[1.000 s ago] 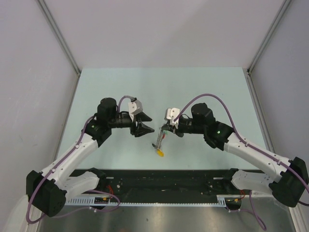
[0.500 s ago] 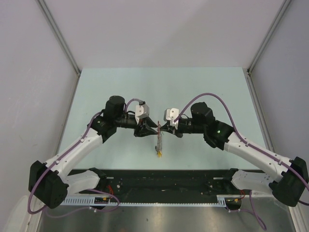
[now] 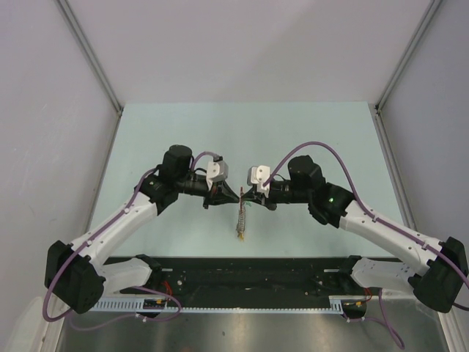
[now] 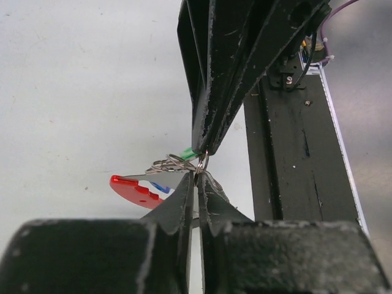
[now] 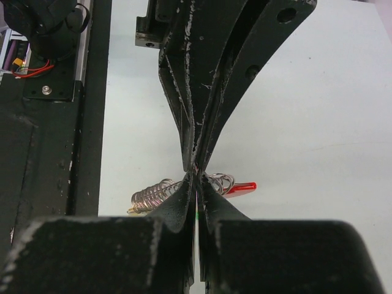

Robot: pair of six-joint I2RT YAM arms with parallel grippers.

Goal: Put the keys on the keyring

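Note:
The keyring (image 3: 240, 218) hangs over the table between the two arms, its coiled metal part (image 5: 150, 195) trailing toward the near edge. My left gripper (image 3: 237, 196) is shut, with a silver ring (image 4: 200, 163) of the keyring pinched at its tips. My right gripper (image 3: 246, 196) meets it tip to tip and is shut on the same bunch of rings (image 5: 221, 181). The red curved segment (image 4: 134, 191) sticks out sideways. A green key head (image 4: 188, 153) shows at the right gripper's tips. A blue bit (image 4: 160, 187) lies against the red piece.
A black rail (image 3: 249, 277) with cabling runs along the near edge, just below the hanging keyring. Grey walls close in the pale green table (image 3: 308, 132) on three sides.
My left gripper has swung right to the keyring and shut on it. The right gripper kept its hold and barely moved.

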